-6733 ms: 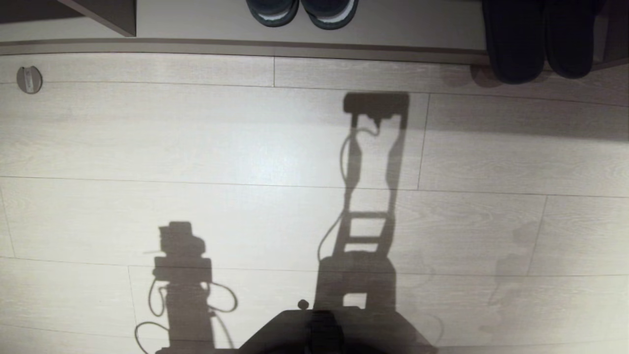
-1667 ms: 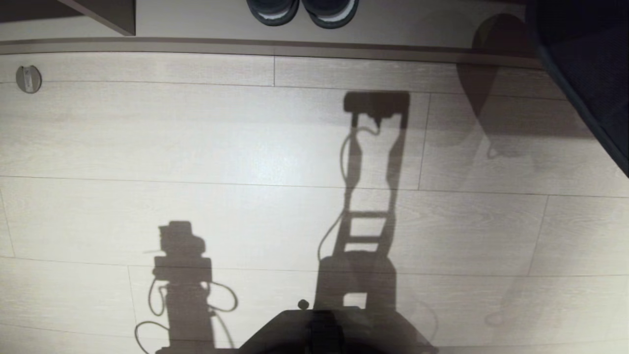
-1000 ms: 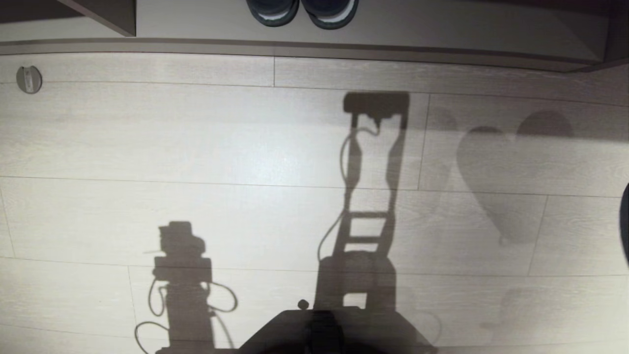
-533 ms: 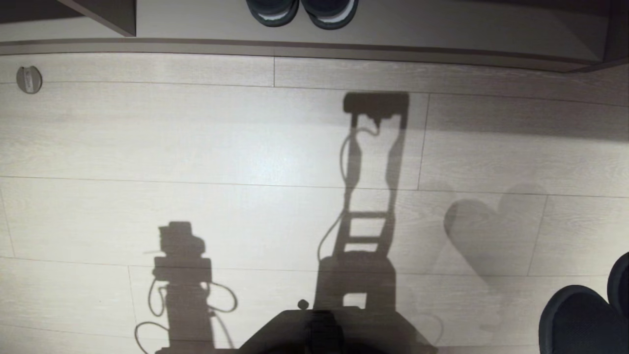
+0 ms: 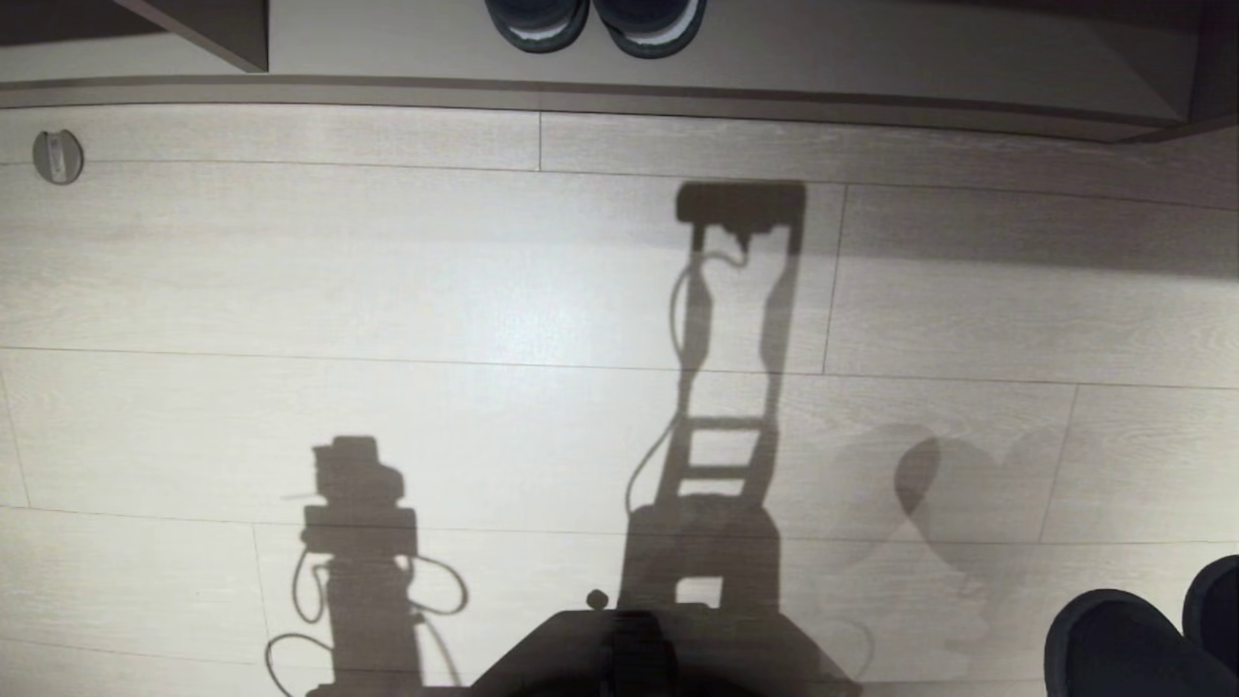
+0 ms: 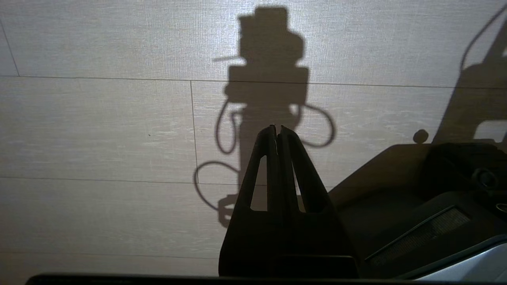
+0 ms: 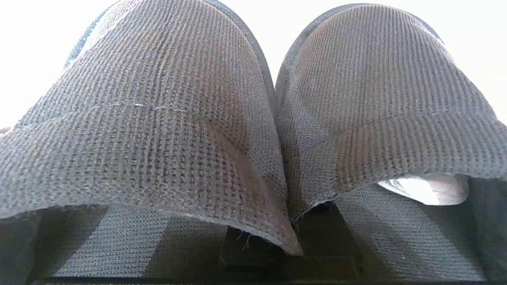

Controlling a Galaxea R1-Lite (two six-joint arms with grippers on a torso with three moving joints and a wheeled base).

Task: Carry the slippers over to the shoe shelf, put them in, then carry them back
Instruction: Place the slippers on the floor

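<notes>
The pair of grey-blue knit slippers (image 7: 158, 118) fills the right wrist view, side by side with toes pointing away. My right gripper (image 7: 291, 233) is shut on their inner band edges, pinched together between its dark fingers (image 7: 253, 247), which are largely hidden under the fabric. In the head view only the slippers' rounded toes (image 5: 1123, 649) show, at the lower right corner above the floor; the right arm itself is out of frame. The shoe shelf (image 5: 871, 58) runs along the top, its right part bare. My left gripper (image 6: 277, 130) hangs parked over the floor, shut on nothing.
A pair of dark shoes with white-edged soles (image 5: 595, 24) stands in the shelf at top centre. A divider panel (image 5: 208, 29) is at top left, a round floor fitting (image 5: 58, 155) at far left. My base (image 5: 639, 658) shows at bottom centre, with shadows across the pale floor planks.
The slippers, earlier lying at the shelf's right end, were lifted off it and brought back to the lower right beside my base. Their shadow slid down the floor towards me.
</notes>
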